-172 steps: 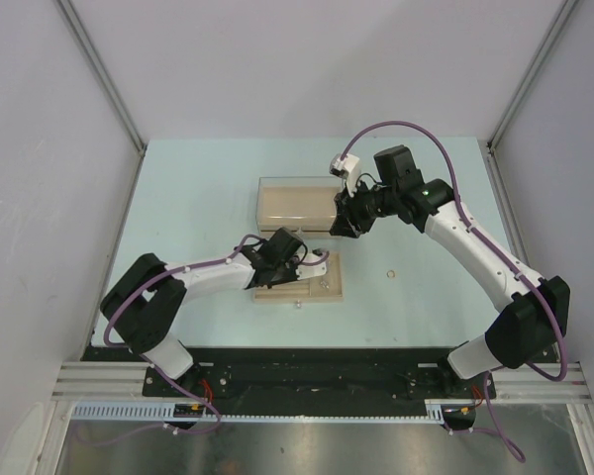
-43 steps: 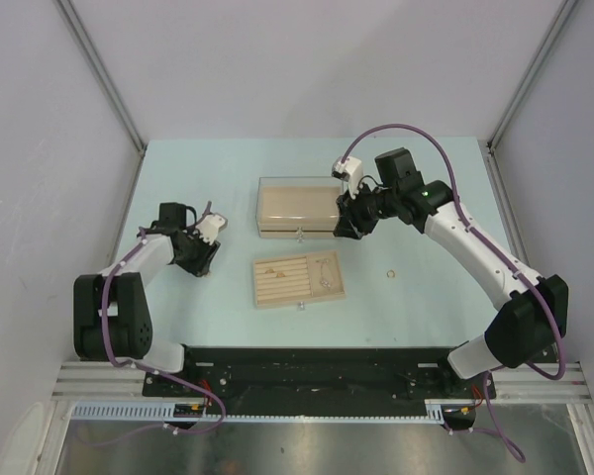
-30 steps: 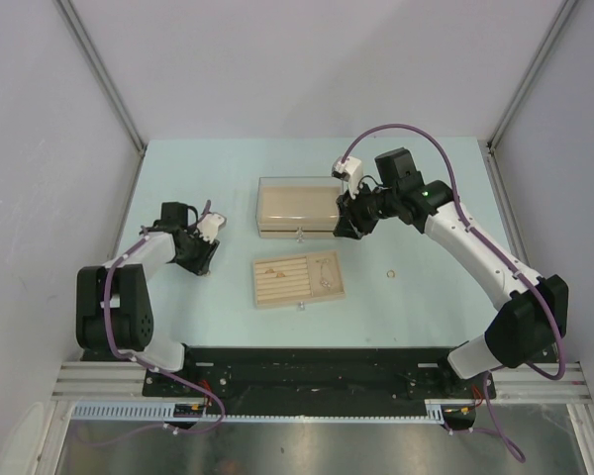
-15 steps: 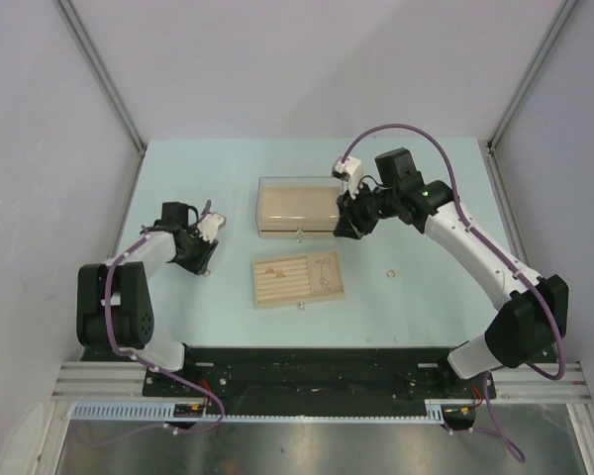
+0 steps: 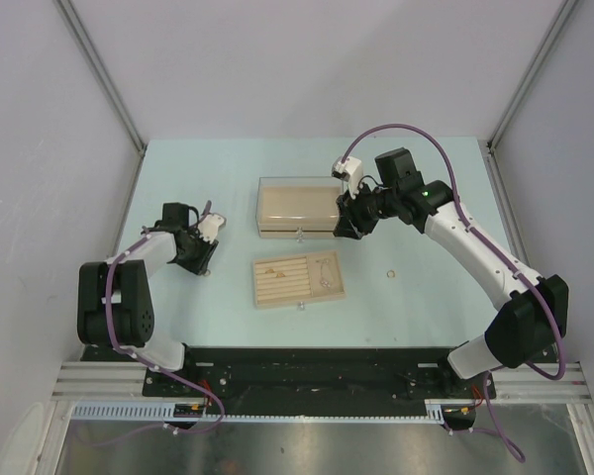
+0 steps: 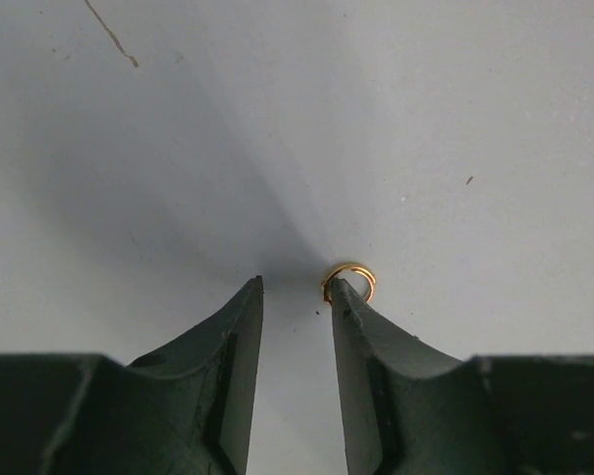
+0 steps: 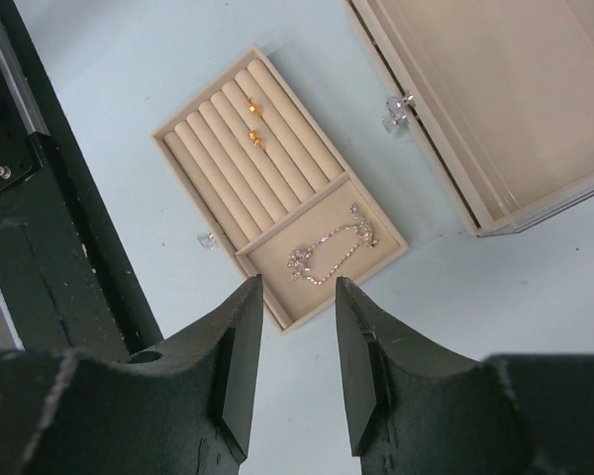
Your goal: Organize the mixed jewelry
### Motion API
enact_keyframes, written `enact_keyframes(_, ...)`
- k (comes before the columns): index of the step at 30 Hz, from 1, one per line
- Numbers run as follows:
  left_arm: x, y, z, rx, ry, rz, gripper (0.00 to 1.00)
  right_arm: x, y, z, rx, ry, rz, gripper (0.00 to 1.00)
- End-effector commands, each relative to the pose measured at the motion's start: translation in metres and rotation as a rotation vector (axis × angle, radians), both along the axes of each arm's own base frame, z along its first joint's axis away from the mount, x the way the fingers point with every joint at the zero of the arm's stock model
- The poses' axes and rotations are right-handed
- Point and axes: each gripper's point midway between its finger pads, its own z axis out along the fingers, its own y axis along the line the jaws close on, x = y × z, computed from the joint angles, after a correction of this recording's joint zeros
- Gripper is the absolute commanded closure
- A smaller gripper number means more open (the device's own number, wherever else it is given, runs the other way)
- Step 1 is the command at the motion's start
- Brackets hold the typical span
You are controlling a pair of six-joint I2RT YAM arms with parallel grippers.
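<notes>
In the left wrist view a small gold ring [image 6: 351, 266] lies on the table, touching the tip of the right finger [image 6: 361, 327]; most of it is outside the gap. My left gripper [image 6: 295, 287] is open and low over the table at the far left [image 5: 202, 262]. My right gripper [image 7: 299, 287] is open and empty, hovering at the right end of the beige box [image 5: 297, 206]. The tray holds two gold rings [image 7: 254, 104] in its slots and a silvery chain [image 7: 332, 245] in its flat compartment. Another gold ring [image 5: 389, 272] lies on the table right of the tray.
The beige box [image 7: 495, 109] with a small knob [image 7: 398, 106] stands behind the tray. The tray's own knob [image 7: 208, 238] points to the near edge. The black base rail [image 7: 20, 198] runs along the table's front. Grey walls close in both sides.
Since 5.7 s ago my left arm has left the tray and swung to the far left of the table. Over the last second it only shifted slightly. The right arm has not moved.
</notes>
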Motion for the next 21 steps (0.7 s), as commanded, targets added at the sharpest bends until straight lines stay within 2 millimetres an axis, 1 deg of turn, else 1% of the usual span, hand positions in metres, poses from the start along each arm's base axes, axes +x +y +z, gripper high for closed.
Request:
enact_keyframes(1,-0.002,0.000,-0.005,-0.014,0.002,0.013,0.61,0.002,0.001,-0.001,0.006,-0.005,0.004,0.60)
enact_keyframes(7,-0.009,0.000,-0.010,-0.013,0.013,0.012,0.64,0.001,0.001,0.000,0.006,-0.005,0.004,0.60)
enact_keyframes(13,-0.021,0.000,-0.016,-0.004,0.039,-0.001,0.72,0.002,0.001,-0.002,0.005,-0.002,0.005,0.60)
enact_keyframes(15,-0.023,0.000,-0.017,-0.001,0.040,-0.004,0.73,0.002,0.002,-0.001,0.007,-0.003,0.006,0.60)
enact_keyframes(18,-0.025,-0.001,-0.019,-0.004,0.051,-0.012,0.80,0.003,0.002,-0.002,0.006,0.000,0.005,0.60)
enact_keyframes(19,-0.025,-0.001,-0.020,-0.003,0.055,-0.017,0.84,0.003,0.002,-0.002,0.006,0.000,0.005,0.60)
enact_keyframes(21,-0.025,-0.002,-0.022,-0.008,0.069,-0.027,0.90,0.002,0.002,-0.002,0.005,-0.001,0.006,0.59)
